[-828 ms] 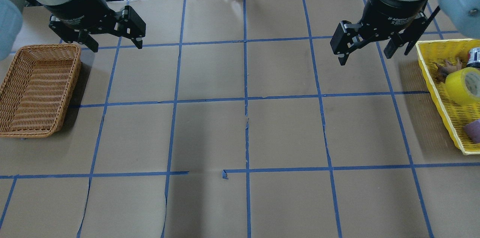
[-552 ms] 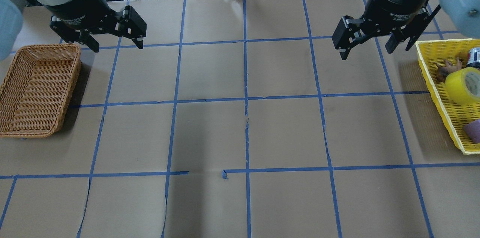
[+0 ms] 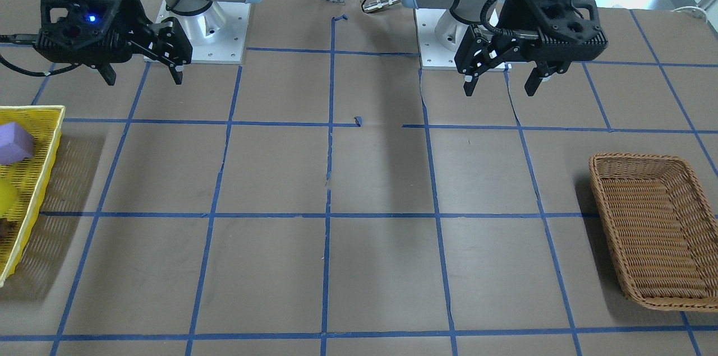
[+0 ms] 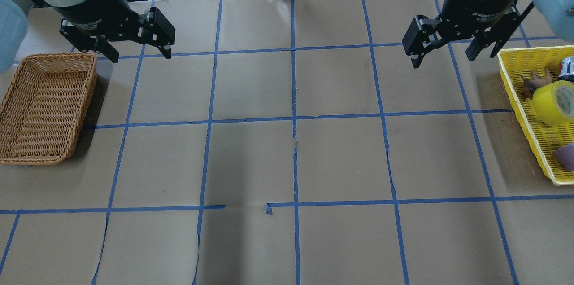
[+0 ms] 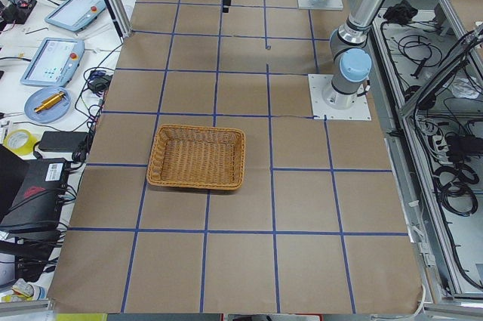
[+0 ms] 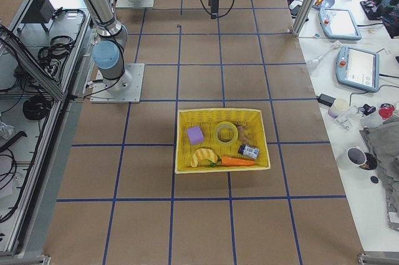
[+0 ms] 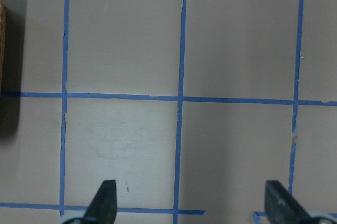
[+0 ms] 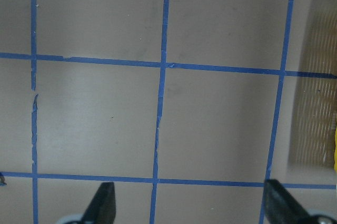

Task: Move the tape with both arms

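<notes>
A: The right gripper (image 4: 443, 58) has shifted toward the yellow tray (image 4: 529, 50). It and the left gripper (image 4: 140, 55) gape empty.
B: The tape (image 6: 226, 133)?
A: In the tray. The side view shows it whole; overhead crops it. Bare table lies between.

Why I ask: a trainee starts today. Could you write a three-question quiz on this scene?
1. True or false: the left gripper is holding the tape.
2. Where does the tape lie? A) in the wicker basket B) in the yellow basket C) on the bare table
3. Which gripper is nearer the tape?
Key: 1 false, both grippers are open and empty. 2 B. 3 the right gripper.
</notes>
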### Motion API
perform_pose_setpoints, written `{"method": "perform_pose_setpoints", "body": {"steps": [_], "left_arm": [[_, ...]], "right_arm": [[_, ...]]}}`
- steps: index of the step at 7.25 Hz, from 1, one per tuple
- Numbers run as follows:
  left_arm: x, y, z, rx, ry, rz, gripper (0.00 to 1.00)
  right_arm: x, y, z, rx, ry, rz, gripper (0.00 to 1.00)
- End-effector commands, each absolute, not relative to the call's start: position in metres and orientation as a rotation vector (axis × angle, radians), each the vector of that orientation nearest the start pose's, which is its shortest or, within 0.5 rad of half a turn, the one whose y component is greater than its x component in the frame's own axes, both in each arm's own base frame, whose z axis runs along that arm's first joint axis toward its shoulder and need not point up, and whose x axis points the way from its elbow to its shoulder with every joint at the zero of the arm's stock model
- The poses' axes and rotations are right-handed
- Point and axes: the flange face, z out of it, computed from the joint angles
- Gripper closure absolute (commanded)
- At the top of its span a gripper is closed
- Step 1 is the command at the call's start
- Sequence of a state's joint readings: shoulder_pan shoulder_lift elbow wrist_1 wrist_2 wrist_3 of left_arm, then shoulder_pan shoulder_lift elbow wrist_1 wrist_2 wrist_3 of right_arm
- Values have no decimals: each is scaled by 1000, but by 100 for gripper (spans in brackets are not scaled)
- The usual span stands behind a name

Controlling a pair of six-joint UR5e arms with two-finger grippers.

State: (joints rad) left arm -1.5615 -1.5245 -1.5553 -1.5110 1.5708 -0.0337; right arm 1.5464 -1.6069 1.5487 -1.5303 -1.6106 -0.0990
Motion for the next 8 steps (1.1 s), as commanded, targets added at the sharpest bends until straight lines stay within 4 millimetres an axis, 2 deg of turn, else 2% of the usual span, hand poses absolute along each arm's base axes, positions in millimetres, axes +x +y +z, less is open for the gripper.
{"method": "perform_pose_setpoints", "body": {"steps": [1, 8], "left_arm": [[-129, -484, 525, -67, 3136, -193, 0], [-128, -484, 525, -68, 3132, -193, 0]], "right_arm": [[115, -483, 512, -116, 3191, -41, 0], [118, -482, 512, -106, 3190, -54, 0]]}}
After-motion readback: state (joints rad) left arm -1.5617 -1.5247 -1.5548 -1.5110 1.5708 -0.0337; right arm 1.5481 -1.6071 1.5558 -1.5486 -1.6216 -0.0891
